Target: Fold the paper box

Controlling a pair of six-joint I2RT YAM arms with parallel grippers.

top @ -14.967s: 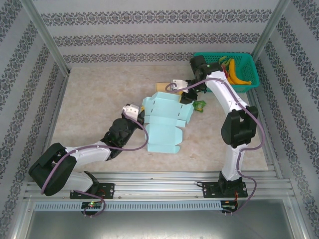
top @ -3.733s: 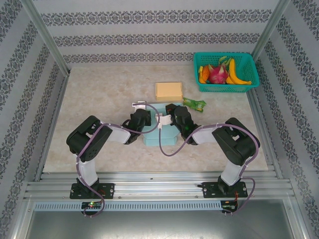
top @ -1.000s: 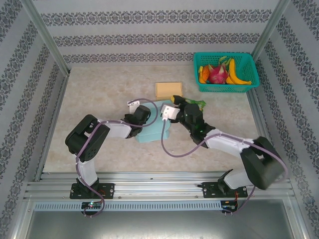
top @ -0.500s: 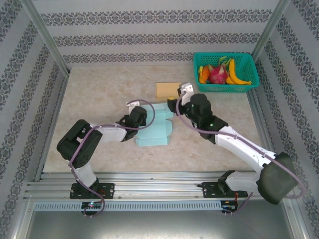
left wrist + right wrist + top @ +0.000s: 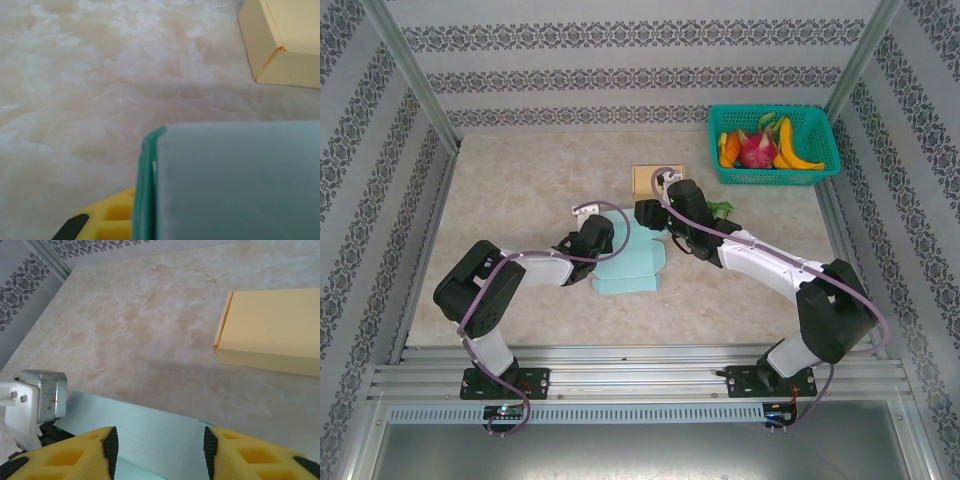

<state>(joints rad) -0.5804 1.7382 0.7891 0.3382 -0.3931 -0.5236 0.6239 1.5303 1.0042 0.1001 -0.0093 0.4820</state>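
Green basket (image 5: 775, 176), well right of and beyond paper box (image 5: 632, 268): bananas (image 5: 798, 155), dragon fruit (image 5: 756, 150). Left gripper (image 5: 608, 252) clamped on its left edge. Right gripper (image 5: 157, 440) half-open over its far edge, gripping nothing.

Bright, even, diffuse overhead light, no glare. Faint soft shadows on table (image 5: 520, 200). Top view sharp, slight wide-angle bend at edges. Left wrist: paper box (image 5: 235, 185) too close, blurred. Right wrist sharp, soft shadow beside yellow box (image 5: 275, 335).
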